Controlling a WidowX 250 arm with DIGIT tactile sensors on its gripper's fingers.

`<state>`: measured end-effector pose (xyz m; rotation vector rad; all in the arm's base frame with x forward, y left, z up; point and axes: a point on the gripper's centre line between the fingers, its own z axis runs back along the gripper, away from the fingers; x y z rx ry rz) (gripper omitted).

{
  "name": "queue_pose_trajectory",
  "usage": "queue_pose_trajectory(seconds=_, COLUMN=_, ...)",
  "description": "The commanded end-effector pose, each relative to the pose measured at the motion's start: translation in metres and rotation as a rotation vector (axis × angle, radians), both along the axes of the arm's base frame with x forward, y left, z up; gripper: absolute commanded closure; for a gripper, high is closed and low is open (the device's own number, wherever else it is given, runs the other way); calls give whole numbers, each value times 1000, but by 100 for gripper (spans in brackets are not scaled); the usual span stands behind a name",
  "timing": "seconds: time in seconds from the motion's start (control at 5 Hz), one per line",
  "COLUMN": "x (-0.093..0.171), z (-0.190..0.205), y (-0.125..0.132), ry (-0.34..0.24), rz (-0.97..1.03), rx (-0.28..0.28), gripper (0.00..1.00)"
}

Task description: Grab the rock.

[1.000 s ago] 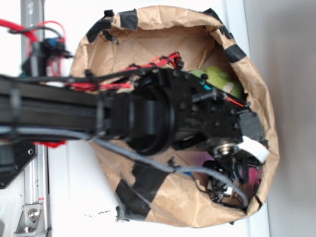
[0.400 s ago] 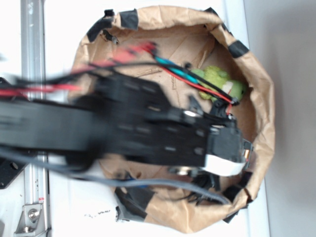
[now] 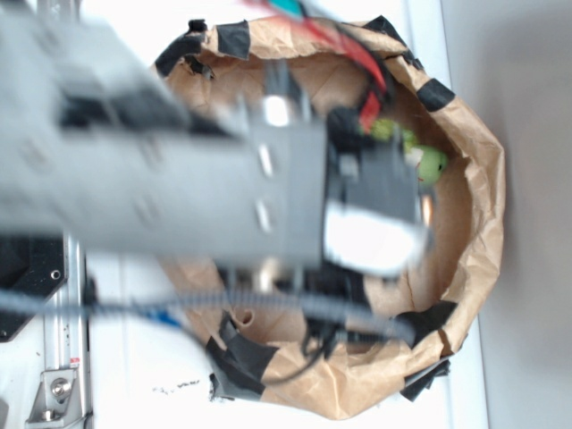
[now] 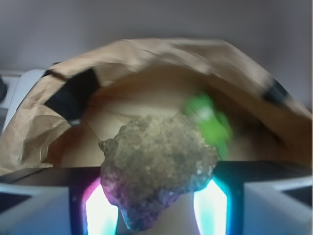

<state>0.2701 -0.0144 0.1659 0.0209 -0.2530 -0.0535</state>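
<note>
grey wall behind, brown paper bowl (image 4: 161,63) below; end effector (image 4: 159,205) clamps the rock (image 4: 156,166).

arm (image 3: 179,179): motion-blurred in exterior view, hides most of bag (image 3: 474,179) interior
rock (image 4: 156,166): bottom just inside wrist frame edge; not visible in exterior
plush toy (image 4: 208,120): blurred, partly behind rock

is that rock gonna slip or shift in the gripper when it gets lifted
The rock looks rough and lumpy, so it probably grips well rather than sliding. Its irregular shape means the fingers likely touch only a few bumps, so it could pivot. It looks rigid and probably heavy for its size.
</note>
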Motion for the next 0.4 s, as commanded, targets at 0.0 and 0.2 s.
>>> queue_pose_trajectory(seconds=0.0, x=-7, z=39, y=19, ry=22, rz=279, rx=-64, gripper=100)
queue_pose_trajectory(seconds=0.2, x=-6, z=23, y=26, ry=41, rz=349, rx=-33, gripper=100)
